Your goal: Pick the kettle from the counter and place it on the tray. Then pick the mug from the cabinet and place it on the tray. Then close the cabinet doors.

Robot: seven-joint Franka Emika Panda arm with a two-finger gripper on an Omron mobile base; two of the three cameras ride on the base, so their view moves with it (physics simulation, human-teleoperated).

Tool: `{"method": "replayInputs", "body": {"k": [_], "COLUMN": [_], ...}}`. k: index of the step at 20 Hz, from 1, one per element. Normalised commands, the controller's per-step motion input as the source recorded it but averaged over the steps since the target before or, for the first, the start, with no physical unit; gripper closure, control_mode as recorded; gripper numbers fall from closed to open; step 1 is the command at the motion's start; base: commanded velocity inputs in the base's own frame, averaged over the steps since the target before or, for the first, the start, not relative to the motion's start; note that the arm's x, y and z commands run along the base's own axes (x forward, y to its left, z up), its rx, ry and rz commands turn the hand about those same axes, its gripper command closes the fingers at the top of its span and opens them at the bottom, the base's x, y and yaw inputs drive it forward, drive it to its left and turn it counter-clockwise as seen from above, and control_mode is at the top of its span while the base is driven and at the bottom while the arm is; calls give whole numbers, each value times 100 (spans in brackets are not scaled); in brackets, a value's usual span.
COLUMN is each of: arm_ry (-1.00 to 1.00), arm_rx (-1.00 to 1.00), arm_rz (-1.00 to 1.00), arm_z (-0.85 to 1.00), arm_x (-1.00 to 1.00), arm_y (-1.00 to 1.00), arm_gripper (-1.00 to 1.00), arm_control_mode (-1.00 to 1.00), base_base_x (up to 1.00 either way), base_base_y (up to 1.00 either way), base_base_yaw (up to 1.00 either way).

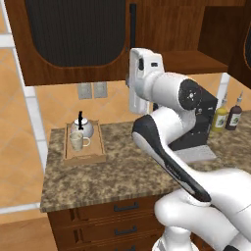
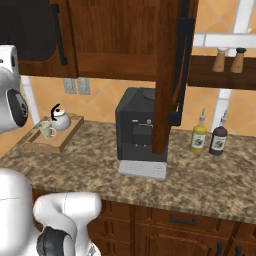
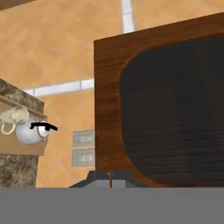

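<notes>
The wooden tray (image 1: pixel 100 147) lies at the left end of the granite counter (image 1: pixel 117 171). The silver kettle (image 1: pixel 83 128) and the cream mug (image 1: pixel 77 141) stand on it, also seen as kettle (image 2: pixel 60 120) and mug (image 2: pixel 47 130). The cabinet's left door (image 1: pixel 73 34) covers its left half, and my white wrist (image 1: pixel 142 73) is raised just below its black bar handle (image 1: pixel 132 22). My gripper (image 3: pixel 110 179) is shut on nothing, its tips close to that door's dark panel (image 3: pixel 175 118). The right door (image 2: pixel 167 75) stands open, edge-on, and the cabinet (image 2: pixel 115 35) interior shows.
A black coffee machine (image 2: pixel 140 130) with a grey drip grate (image 2: pixel 142 170) stands mid-counter, partly behind the open door. A yellow bottle (image 2: pixel 199 137) and a dark bottle (image 2: pixel 218 140) stand to its right. Two shakers (image 2: pixel 219 60) sit on a wall shelf. Drawers (image 1: pixel 122 215) run below the counter.
</notes>
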Motion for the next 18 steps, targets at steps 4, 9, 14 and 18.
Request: {"method": "replayInputs", "body": {"k": [4,9,14,18], "arm_ry": [0,0,0,0], "arm_rx": [4,1,3,8], "arm_rz": [27,10,-2,-6], "arm_z": [0,8,16,18], "arm_x": [-38,-77,-100,-100], "arm_y": [-69,-73,-98,-100], "arm_gripper": [100,100,100,100], "arm_control_mode": [-100,-100,-100,-100], "base_base_x": [0,0,0,0], "base_base_y": [0,0,0,0], "base_base_yaw": [0,0,0,0]}}
